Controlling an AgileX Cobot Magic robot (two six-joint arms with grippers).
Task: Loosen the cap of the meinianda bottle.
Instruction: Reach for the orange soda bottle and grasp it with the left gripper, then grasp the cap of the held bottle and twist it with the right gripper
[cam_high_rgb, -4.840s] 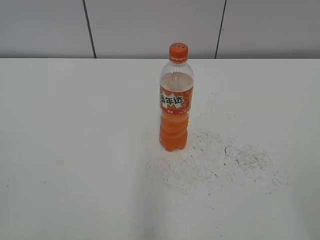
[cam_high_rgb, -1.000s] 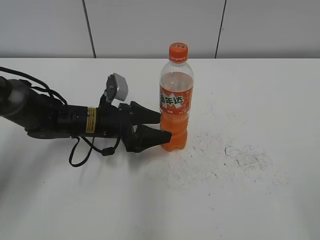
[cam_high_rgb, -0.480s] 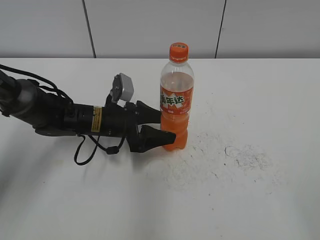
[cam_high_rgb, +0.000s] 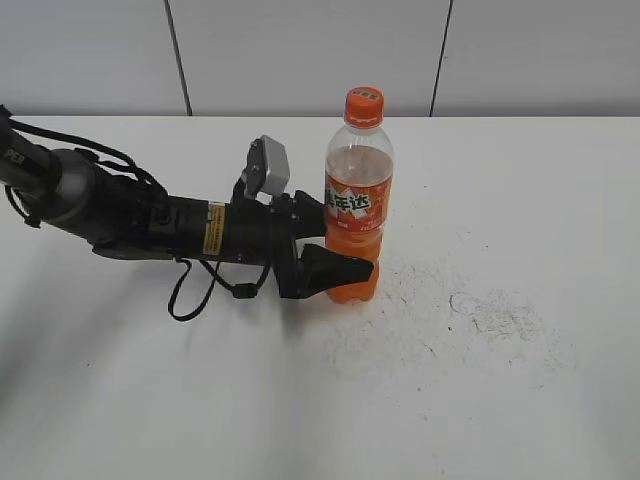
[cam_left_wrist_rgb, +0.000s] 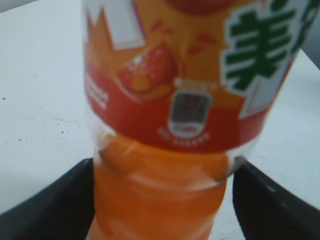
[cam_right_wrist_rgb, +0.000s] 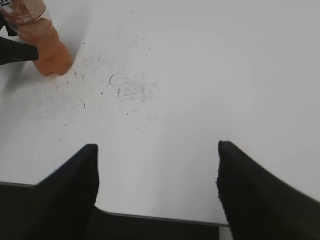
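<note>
The meinianda bottle stands upright on the white table, with orange drink, an orange label with dark green characters and the orange cap screwed on top. My left gripper reaches in from the left at the bottle's lower body; its jaws are open, one on each side of the bottle. In the left wrist view the bottle fills the frame between the two black fingers. My right gripper is open and empty over the table's near edge, with the bottle's base far off at its upper left.
The white table has a patch of grey scuff marks to the right of the bottle. A grey panelled wall runs behind the table's far edge. The left arm's cable loops down onto the table.
My left arm has pushed further right, so its jaws now straddle the bottle's lower body. The bottle has shifted slightly right. Nearly five seconds ago no arm was in view.
</note>
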